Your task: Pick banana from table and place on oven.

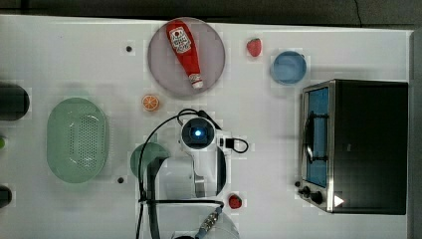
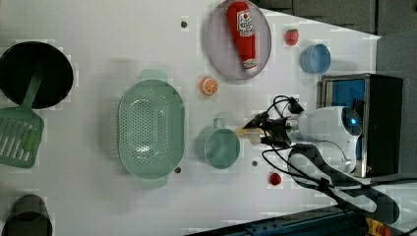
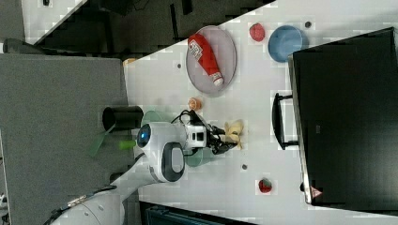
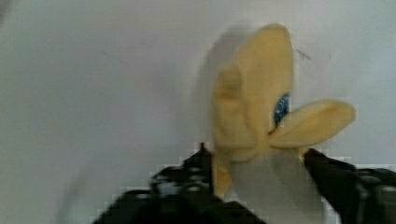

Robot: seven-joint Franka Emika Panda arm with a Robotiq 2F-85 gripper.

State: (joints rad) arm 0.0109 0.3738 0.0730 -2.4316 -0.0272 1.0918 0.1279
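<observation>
Hand: the arm's black hand [image 4: 259, 186] sits low over the white counter [image 1: 74, 55], its two fingers [image 4: 336, 179] part-open on either side of the banana's [image 4: 254, 107] pale end; whether they grip it cannot be told.
Banana: yellow, peel flaps spread, lying on the counter just beside the green cup [image 2: 219, 147], on the cup's right in the left view.
Oven: the toaster oven [image 1: 368, 144] stands well apart at the top view's right.

White Franka arm [image 2: 324, 125] with grey joint panels, a glowing blue wrist light, looping black cables behind its black claw [image 2: 265, 130].
</observation>
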